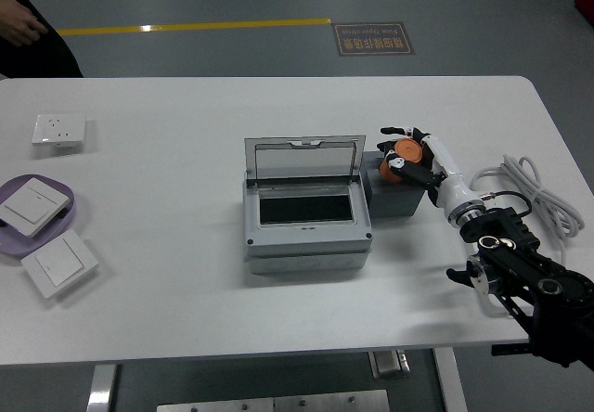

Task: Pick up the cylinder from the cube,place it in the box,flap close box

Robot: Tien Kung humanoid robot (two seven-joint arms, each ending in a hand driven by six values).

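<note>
My right robot hand [406, 155] pinches the orange cylinder [400, 152], tilted just above the dark gray cube [397, 197]. The cube touches the right side of the gray box [306, 217], whose clear lid [304, 161] stands open on the white counter [186, 282].

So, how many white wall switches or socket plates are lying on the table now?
3, all at the table's left side. A socket plate lies farthest back, one switch rests on the purple tray, and another switch lies in front of that tray, nearest the robot. None seem hidden.
</note>
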